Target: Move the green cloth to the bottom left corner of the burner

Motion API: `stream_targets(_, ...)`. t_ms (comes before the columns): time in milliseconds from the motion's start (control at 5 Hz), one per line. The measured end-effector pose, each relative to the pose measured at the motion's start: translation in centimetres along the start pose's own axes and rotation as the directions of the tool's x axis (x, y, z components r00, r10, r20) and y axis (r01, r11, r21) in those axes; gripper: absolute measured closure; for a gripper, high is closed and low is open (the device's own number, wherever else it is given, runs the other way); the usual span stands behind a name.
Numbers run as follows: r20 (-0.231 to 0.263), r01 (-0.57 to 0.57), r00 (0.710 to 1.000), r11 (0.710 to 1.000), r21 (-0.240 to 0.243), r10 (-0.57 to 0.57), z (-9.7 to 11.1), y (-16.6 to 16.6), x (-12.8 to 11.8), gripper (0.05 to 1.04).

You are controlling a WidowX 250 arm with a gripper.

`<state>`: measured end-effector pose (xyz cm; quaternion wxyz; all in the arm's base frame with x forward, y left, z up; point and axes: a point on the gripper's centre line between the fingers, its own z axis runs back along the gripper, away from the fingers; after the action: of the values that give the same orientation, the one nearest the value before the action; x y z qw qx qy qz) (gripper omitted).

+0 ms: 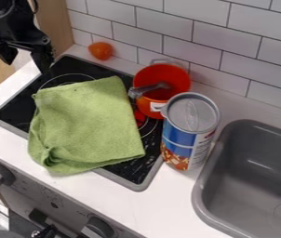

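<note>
Green cloth [90,123] drapes over the burner [20,107], the pincer [26,67] spread wide, gripping nothing.

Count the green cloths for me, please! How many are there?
1. The green cloth is spread over part of the black stove top, and its bunched corner hangs past the front edge. Another could be hiding underneath.

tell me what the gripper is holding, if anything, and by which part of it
Nothing is held: the gripper, at the upper left, has its fingers apart with no object between them, and the green cloth lies on the burner.
</note>
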<state>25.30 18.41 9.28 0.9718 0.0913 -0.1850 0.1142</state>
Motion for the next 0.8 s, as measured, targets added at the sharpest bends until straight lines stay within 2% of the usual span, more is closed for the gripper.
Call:
stream_targets(200,-0.028,-0.013,1.0,1.0,-0.009,0.013,-0.6,-0.3,-0.6,0.084)
stream_targets(400,-0.091,-0.127,0.987,0.99,0.059,0.132,-0.5,-1.3,-1.8,0.084)
stream_targets(600,-0.12,-0.205,0.969,0.974,0.095,0.215,-0.2,-2.9,-2.1,0.136)
stream_targets(800,-0.196,-0.333,0.919,0.939,0.088,0.344,0.6,-5.1,-1.9,0.409)
